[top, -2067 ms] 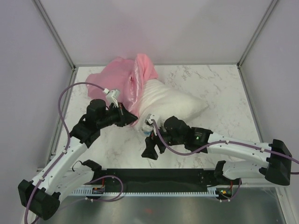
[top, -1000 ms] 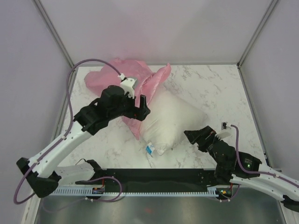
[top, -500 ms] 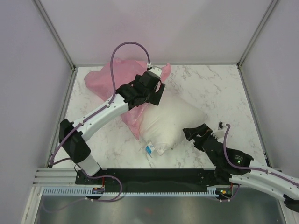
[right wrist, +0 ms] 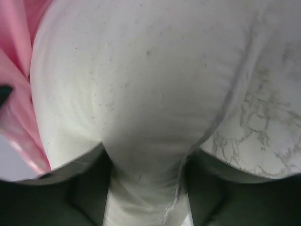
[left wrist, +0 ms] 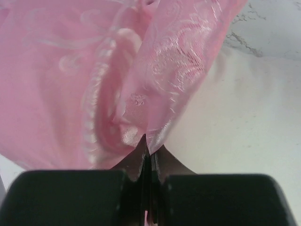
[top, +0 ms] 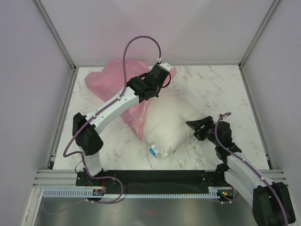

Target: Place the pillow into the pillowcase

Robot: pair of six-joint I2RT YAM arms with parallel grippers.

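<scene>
Presently the insertion step is in hand and not finished. The left gripper (left wrist: 150, 149) is clenched on a fold at the edge of the pillowcase (left wrist: 61, 84), at the far side of the table (top: 214, 84). The right gripper (right wrist: 146, 181) is closing on the right-hand corner of the pillow (right wrist: 141, 84), which bulges between its fingers. The pillow lies mid-table, its left edge against the pink satin; how much sits inside cannot be told. Judgement: the next move calls for a taut, open mouth and a leftward push of the pillow into it.
</scene>
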